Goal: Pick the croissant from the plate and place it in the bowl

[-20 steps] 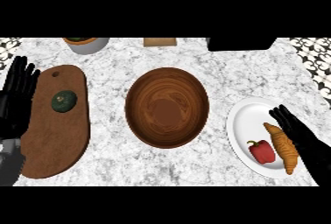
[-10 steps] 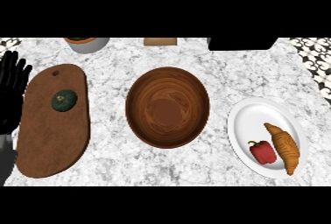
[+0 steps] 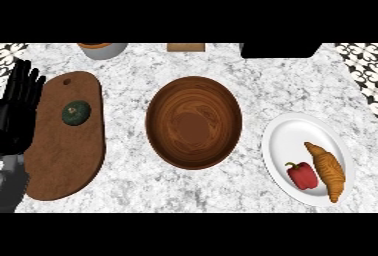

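Observation:
A golden croissant (image 3: pixel 328 170) lies on the right side of a white plate (image 3: pixel 288 137) at the counter's right. A red bell pepper (image 3: pixel 301 175) sits beside it on the same plate. The brown wooden bowl (image 3: pixel 194 121) stands in the middle with nothing in it. My left hand (image 3: pixel 19 107) rests open at the left edge, fingers up, beside the cutting board. My right hand does not show.
A brown wooden cutting board (image 3: pixel 65 150) lies at the left with a dark green round vegetable (image 3: pixel 75 112) on it. At the back edge stand a grey cup (image 3: pixel 102 49), a small tan block (image 3: pixel 186 47) and a black object (image 3: pixel 280 50).
My right hand, earlier over the plate's right side, has left the view. The whole view has shifted slightly right. The croissant and pepper stay on the plate.

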Available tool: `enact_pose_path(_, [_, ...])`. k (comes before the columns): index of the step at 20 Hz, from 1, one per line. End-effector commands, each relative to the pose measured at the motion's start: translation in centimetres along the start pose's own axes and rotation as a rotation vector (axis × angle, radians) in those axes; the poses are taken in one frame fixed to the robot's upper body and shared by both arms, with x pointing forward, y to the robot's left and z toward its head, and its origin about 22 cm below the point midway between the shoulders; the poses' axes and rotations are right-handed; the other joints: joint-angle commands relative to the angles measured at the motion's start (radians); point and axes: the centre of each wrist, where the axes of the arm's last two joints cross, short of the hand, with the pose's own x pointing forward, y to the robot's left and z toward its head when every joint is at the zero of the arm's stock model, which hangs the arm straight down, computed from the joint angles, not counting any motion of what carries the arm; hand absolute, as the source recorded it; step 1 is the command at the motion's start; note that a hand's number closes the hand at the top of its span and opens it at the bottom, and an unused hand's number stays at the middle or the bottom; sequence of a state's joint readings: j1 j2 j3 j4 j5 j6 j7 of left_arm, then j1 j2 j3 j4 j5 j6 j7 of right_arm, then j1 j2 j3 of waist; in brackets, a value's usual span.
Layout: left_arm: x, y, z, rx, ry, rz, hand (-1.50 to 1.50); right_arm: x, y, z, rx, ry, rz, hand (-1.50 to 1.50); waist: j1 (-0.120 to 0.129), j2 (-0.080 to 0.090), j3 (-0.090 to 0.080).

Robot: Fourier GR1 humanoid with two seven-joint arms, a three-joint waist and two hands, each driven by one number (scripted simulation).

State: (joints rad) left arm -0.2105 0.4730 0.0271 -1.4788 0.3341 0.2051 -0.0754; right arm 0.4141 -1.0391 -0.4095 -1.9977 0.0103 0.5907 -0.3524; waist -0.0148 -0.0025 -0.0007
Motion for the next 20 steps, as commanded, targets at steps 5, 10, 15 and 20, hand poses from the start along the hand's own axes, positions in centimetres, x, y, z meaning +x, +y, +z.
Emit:
enact_pose_path(5, [0.2, 2.5, -0.3, -0.014, -0.012, 0.003, 0.00, -1.5, 0.1, 0.1, 0.152, 0.086, 0.067, -1.50, 0.012, 0.002, 0.001])
enact_pose_path(10, [-1.0, -1.2, -1.0, -0.010, -0.012, 0.007, 0.00, -2.7, 1.8, -2.1, 0.154, 0.099, 0.079, -1.50, 0.013, 0.004, 0.001])
enact_pose_path(15, [-1.7, -0.7, -0.5, -0.017, -0.011, 0.020, 0.00, -3.7, 5.2, -3.5, 0.182, 0.131, 0.084, -1.50, 0.010, 0.003, 0.001])
enact_pose_path(20, [0.5, 1.2, 0.2, -0.003, -0.003, -0.012, 0.00, -5.6, 7.0, -4.5, 0.190, 0.129, 0.051, -1.50, 0.015, 0.002, 0.001])
